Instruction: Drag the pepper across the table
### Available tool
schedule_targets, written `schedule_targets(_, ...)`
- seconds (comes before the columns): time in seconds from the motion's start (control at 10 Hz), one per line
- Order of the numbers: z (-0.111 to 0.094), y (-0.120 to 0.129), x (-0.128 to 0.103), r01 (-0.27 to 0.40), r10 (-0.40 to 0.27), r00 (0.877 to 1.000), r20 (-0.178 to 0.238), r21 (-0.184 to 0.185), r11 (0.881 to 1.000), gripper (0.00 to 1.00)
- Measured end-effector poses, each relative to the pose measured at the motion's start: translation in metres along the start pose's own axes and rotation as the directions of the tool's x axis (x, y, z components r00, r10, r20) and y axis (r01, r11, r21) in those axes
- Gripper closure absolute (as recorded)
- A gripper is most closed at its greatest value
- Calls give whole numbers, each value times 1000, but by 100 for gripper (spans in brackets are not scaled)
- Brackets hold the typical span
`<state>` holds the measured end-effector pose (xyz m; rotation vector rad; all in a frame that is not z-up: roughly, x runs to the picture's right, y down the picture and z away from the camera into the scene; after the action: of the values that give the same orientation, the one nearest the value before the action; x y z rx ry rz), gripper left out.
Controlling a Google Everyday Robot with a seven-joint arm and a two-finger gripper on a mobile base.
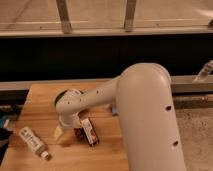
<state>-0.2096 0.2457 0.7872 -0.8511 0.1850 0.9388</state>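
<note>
My white arm reaches from the right across the light wooden table (37, 107). The gripper (67, 129) is low over the tabletop, left of centre, below the round wrist. A small dark red pepper (78, 133) shows right at the gripper's right side, beside a black box. Most of the pepper is hidden by the gripper. The gripper is still open and does not hold it.
A black box with a white-and-red label (90, 132) lies tilted just right of the pepper. A white bottle (33, 143) lies on the front left of the table. A dark round rim (59, 96) peeks out behind the wrist. A dark wall runs behind the table.
</note>
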Motion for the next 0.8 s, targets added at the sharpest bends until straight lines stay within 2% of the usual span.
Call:
schedule_targets(0.3, 1, 0, -1, 6, -6, 1000, 3, 34, 999, 57)
schedule_targets(0.4, 0, 0, -1, 8, -8, 1000, 5, 38, 999, 69)
schedule_targets(0.7, -4, 1, 0, 14, -15, 1000, 19, 38, 999, 97)
schedule_targets(0.8, -6, 2, 0, 15, -16, 1000, 25, 36, 999, 100)
